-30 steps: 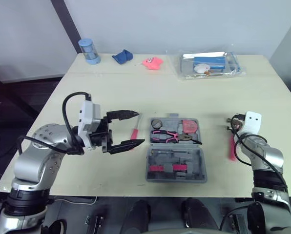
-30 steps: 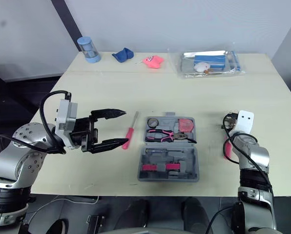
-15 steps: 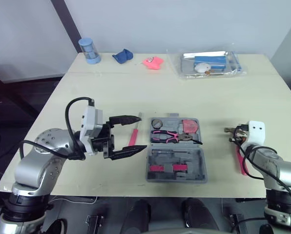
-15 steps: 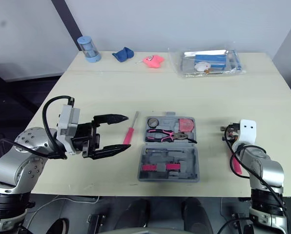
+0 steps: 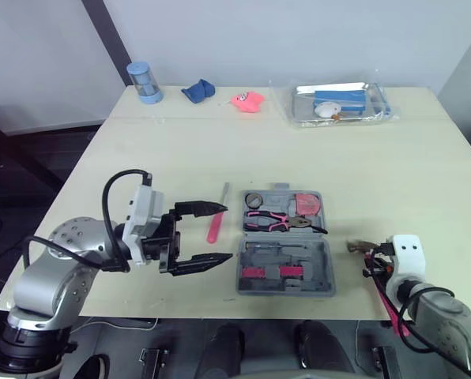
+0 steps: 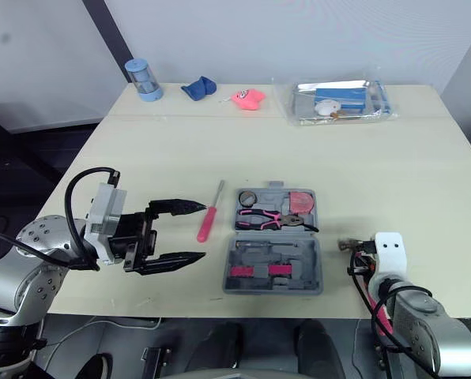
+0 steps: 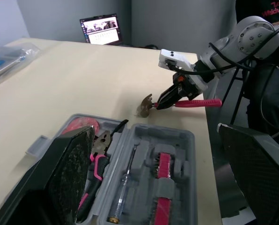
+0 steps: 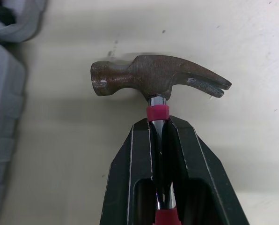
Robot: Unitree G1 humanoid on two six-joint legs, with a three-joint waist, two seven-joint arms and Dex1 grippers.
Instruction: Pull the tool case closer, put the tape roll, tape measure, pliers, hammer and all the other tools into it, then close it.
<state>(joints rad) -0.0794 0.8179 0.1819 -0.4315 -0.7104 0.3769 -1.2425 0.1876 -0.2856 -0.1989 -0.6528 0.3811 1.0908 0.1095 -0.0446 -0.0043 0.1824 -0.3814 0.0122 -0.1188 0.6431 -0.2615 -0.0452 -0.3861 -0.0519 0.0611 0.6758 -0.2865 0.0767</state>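
Observation:
The grey tool case lies open near the table's front edge. Its far half holds pink-handled pliers, a red tape measure and a tape roll. A pink screwdriver lies on the table just left of the case. My left gripper is open, high over the table, with the screwdriver's handle well below its fingertips and untouched. My right gripper is shut on the hammer's neck just below the brown head. The hammer sits right of the case by the front edge, its head pointing at the case.
Along the far edge stand a blue cup, a blue cloth, a pink object and a clear bag holding a tray. A laptop sits beyond the table's right side. Wide bare tabletop lies between the case and those items.
My right gripper has drawn the hammer back toward the table's front edge, right of the case. The left gripper has slid slightly nearer the front edge, still open.

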